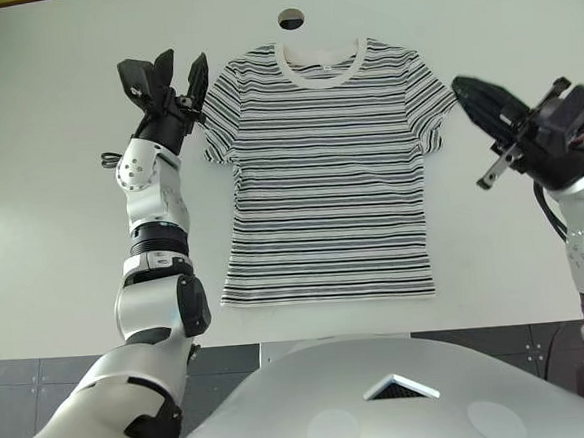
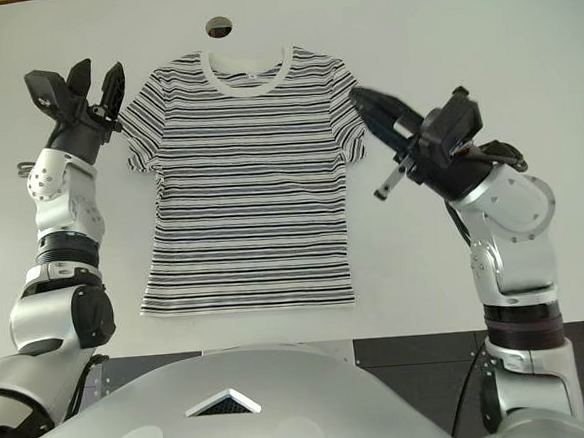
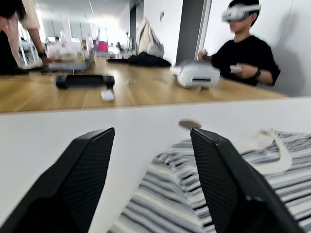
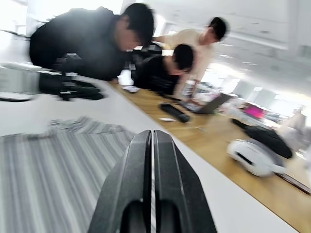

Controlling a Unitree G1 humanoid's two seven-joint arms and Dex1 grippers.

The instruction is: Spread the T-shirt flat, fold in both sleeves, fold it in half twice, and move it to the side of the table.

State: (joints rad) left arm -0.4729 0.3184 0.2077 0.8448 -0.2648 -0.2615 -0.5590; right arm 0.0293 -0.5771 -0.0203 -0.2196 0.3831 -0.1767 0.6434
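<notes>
A black-and-white striped T-shirt (image 1: 323,167) lies spread flat on the white table (image 1: 52,226), its white collar (image 1: 323,64) toward the far edge and both sleeves out. My left gripper (image 1: 184,78) hovers open just beside the shirt's left sleeve (image 1: 217,119), raised over the table; the left wrist view shows its two dark fingers (image 3: 82,179) wide apart over the sleeve stripes (image 3: 165,194). My right gripper (image 2: 364,104) is held shut next to the right sleeve (image 2: 349,125), with nothing in it; its fingers (image 4: 150,170) press together.
A small round hole is cut through the table just beyond the collar. The table's near edge (image 1: 380,331) runs in front of the shirt's hem. A wooden table with devices (image 3: 97,82) stands behind the white one.
</notes>
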